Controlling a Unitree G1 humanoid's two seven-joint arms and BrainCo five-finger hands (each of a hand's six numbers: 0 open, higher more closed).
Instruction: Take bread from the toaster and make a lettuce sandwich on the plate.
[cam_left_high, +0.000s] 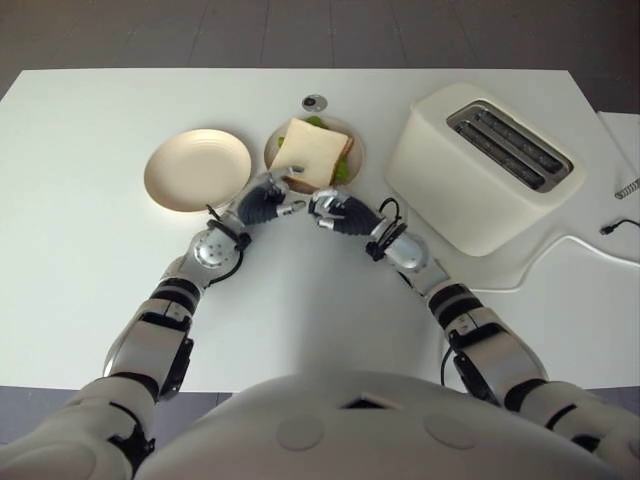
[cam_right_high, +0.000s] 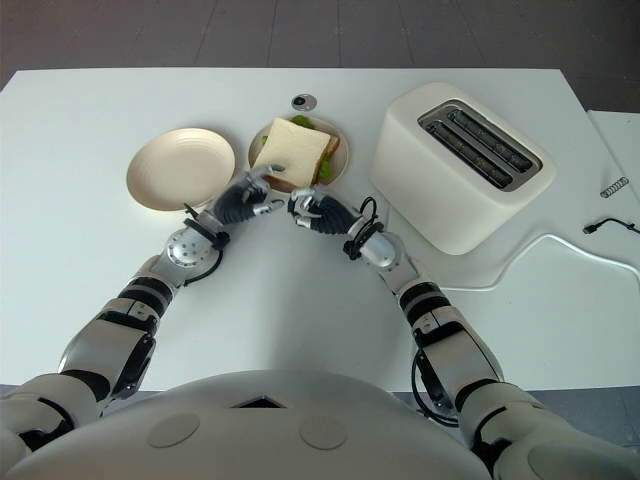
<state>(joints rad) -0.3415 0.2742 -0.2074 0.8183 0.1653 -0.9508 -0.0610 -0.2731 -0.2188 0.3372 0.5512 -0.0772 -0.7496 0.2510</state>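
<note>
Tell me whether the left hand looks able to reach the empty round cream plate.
Probably yes: the left hand sits just beside the empty round cream plate, with only bare white table between.

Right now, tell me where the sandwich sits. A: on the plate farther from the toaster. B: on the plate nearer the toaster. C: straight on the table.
B: the sandwich, with lettuce showing at its edge, lies on the plate next to the toaster.
</note>
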